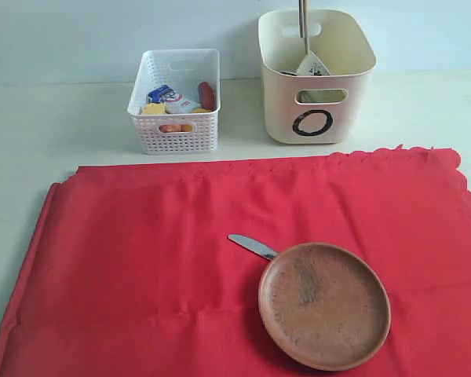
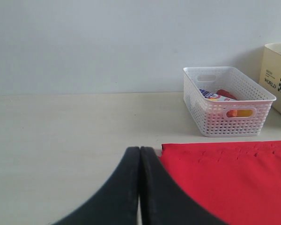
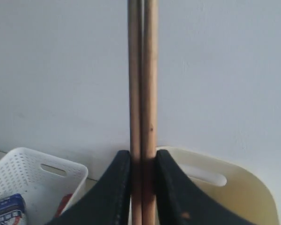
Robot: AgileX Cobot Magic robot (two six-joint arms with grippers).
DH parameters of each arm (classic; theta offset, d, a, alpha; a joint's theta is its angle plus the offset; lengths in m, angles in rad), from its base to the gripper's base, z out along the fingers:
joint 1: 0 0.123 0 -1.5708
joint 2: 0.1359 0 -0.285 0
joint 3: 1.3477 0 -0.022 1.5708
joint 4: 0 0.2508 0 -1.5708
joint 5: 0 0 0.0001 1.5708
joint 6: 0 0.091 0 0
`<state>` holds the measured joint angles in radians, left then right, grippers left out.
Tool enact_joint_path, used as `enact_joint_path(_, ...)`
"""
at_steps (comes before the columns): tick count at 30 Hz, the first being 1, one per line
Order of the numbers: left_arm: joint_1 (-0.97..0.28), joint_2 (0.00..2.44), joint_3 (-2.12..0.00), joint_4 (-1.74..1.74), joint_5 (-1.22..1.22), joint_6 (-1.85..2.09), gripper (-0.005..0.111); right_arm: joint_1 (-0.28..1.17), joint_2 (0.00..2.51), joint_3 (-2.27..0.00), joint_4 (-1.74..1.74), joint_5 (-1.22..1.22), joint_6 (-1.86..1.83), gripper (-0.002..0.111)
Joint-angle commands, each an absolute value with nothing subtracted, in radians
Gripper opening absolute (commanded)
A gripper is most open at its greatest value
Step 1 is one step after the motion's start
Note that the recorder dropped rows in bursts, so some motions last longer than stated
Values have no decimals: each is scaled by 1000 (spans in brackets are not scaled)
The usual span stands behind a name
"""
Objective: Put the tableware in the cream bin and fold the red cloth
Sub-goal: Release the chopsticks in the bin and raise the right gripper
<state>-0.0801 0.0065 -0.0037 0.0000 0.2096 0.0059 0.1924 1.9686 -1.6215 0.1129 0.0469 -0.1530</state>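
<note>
Two wooden chopsticks [image 3: 143, 70] stand upright between the fingers of my right gripper [image 3: 143, 157], which is shut on them just in front of the cream bin [image 3: 234, 192]. From the exterior view the chopsticks [image 1: 304, 23] hang down into the cream bin [image 1: 330, 94], where the pale flower-print bowl [image 1: 312, 67] lies. The brown clay plate [image 1: 323, 305] rests on the spread red cloth [image 1: 157, 267]. My left gripper [image 2: 139, 150] is shut and empty, well above the table beside a corner of the red cloth [image 2: 225, 178]. Neither gripper shows in the exterior view.
A steel knife [image 1: 253, 247] pokes out from under the plate's left rim. The white perforated basket [image 1: 175, 118] with food items stands left of the bin, behind the cloth. The cloth's right edge is scalloped.
</note>
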Motion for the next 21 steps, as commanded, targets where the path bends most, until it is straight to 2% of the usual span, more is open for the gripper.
enact_joint_path(1, -80, 0, 0, 0, 207, 5, 0, 176, 2027, -1624, 115, -13, -149, 0)
enact_joint_path(5, -80, 0, 0, 0, 207, 5, 0, 176, 2068, -1624, 130, -42, -149, 6)
enact_joint_path(14, -80, 0, 0, 0, 207, 5, 0, 176, 2111, -1624, 163, -78, -149, 43)
enact_joint_path(21, -80, 0, 0, 0, 207, 5, 0, 176, 2111, -1624, 163, -70, -152, 57)
